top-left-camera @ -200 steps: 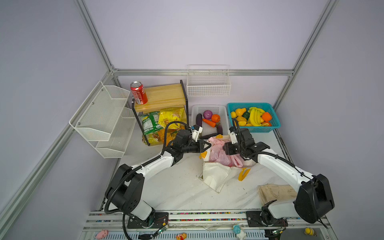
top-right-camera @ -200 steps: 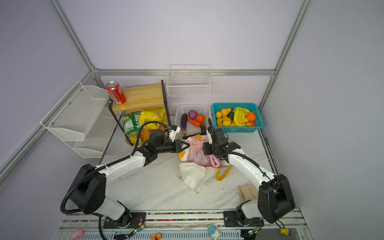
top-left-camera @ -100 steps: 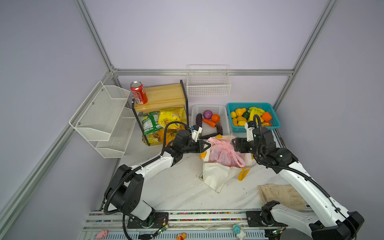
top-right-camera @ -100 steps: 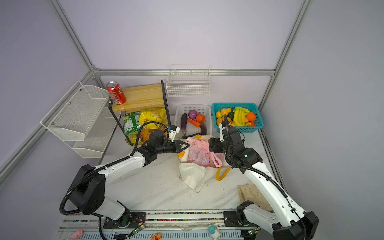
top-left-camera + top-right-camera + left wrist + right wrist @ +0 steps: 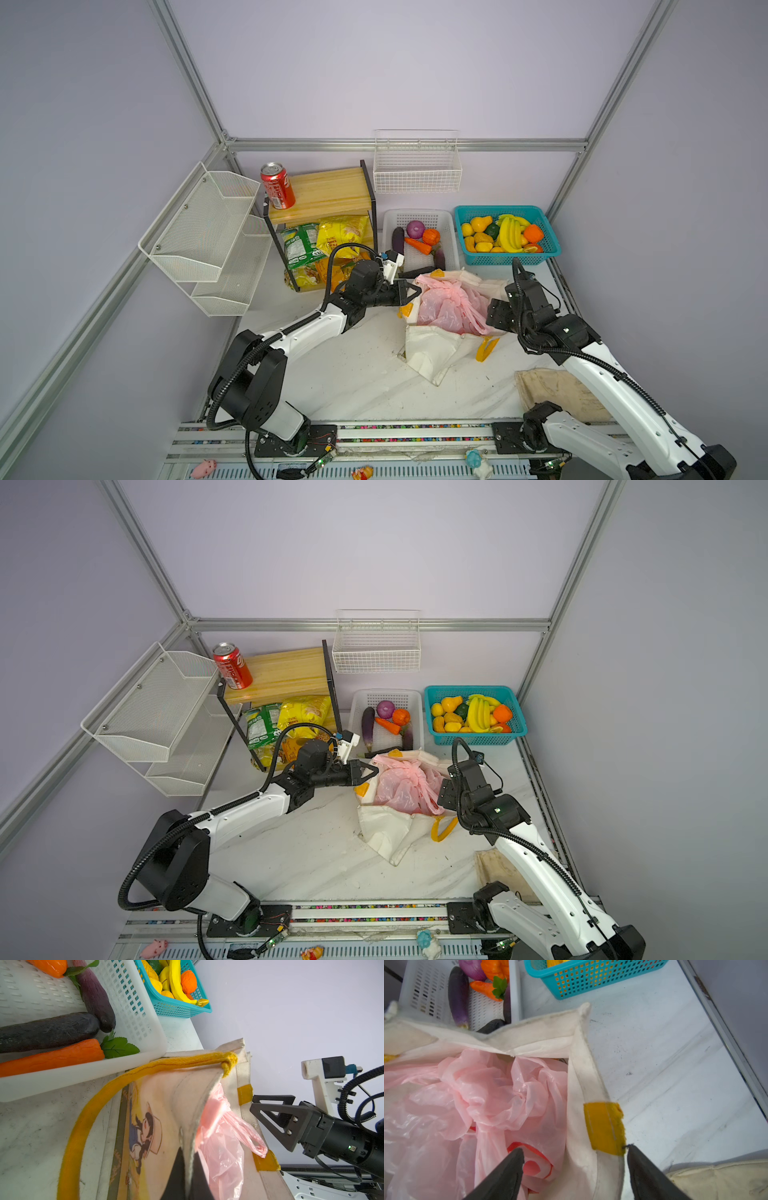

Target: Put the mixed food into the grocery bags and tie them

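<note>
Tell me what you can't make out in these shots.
Pink plastic bag contents: right wrist view, its crumpled film hides them.
Canvas tote floor: both top views, that bag covers it.
Left hand fingers: left wrist view, the frame edge cuts them off.
Beige cloth: in a top view, the right arm crosses it.

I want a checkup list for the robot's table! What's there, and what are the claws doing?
Surface: white marbled table, dark specks.
Job's things: pink bag inside white tote; red cola can upright on wooden shelf; purple onion in white basket.
Clutter: snack packets, teal basket of toy fruit, beige cloth.
Claws: left claw shut on the tote's rim; right claw open, astride the rim opposite.
Cables: black cable looping over each wrist.
Surroundings: wire racks on lilac walls; metal frame rails, small toys along the front edge.
</note>
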`<state>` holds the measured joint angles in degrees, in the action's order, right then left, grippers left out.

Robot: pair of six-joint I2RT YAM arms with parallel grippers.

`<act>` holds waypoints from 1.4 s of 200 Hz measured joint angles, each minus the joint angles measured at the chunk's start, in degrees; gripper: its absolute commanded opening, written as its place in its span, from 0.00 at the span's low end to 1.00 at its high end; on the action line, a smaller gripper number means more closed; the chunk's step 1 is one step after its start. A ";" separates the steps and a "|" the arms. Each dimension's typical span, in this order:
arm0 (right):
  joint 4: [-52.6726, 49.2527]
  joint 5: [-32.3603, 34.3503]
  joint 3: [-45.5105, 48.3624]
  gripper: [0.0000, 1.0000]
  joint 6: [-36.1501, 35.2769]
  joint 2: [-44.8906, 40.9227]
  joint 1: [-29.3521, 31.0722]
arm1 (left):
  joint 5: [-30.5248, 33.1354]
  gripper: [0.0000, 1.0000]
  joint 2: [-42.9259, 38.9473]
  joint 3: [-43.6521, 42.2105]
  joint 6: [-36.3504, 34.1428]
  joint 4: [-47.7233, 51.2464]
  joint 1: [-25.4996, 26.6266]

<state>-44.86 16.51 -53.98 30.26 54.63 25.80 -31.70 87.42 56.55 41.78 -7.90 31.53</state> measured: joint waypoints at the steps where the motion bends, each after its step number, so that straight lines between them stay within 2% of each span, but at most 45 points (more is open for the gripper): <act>1: 0.00 0.11 0.00 0.83 0.11 0.00 0.00 | 0.00 0.00 0.00 0.00 0.00 0.00 0.00; 26: 0.09 2.36 0.24 0.83 1.57 0.48 -0.04 | -0.02 0.00 -0.04 -0.09 0.00 -0.11 0.00; 50: 1.77 2.32 1.81 0.74 2.54 1.07 -0.04 | 0.00 0.00 -0.79 -0.61 0.00 -0.20 0.00; 62: 3.26 1.01 3.48 0.63 2.75 1.51 -0.04 | -0.04 0.00 -1.49 -1.09 0.02 -0.13 0.00; 80: 4.90 -0.94 5.60 0.34 3.48 2.40 -0.04 | -0.20 0.00 -2.10 -1.16 0.09 -0.17 0.00; 100: 5.07 -1.33 5.38 0.14 3.78 1.97 -0.04 | -0.28 0.00 -2.29 -1.18 0.61 -0.17 0.00; 136: 1.42 -2.45 -1.05 0.00 2.86 1.57 -0.04 | -0.31 0.00 -4.28 -1.79 0.70 0.20 -0.02; 180: -4.70 -5.51 -9.29 0.00 -0.17 3.02 -0.04 | 2.84 0.00 -9.53 -1.81 -3.21 8.00 0.76; 214: -4.79 -8.74 -10.38 0.01 -2.32 4.72 -0.04 | 6.86 0.00 -10.05 -1.66 -8.07 11.89 3.43; 236: -2.80 -10.34 -8.37 0.12 -2.97 4.72 -0.04 | 7.76 0.00 -9.86 -1.64 -9.53 12.35 4.72; 258: 0.31 -11.30 -5.22 0.17 -3.74 4.72 -0.04 | 9.20 0.00 -9.81 -1.64 -10.97 13.00 5.07; 266: 0.98 -11.52 -4.87 0.24 -3.91 4.72 -0.04 | 9.81 0.00 -9.86 -1.64 -11.37 13.29 5.07; 280: 1.92 -11.58 -4.92 0.42 -4.42 4.48 -0.04 | 11.02 0.00 -10.05 -1.64 -12.13 13.77 5.05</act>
<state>-42.94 4.93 -58.89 25.85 59.11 25.76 -20.69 77.36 54.92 29.65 5.87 36.58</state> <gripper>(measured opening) 0.265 0.048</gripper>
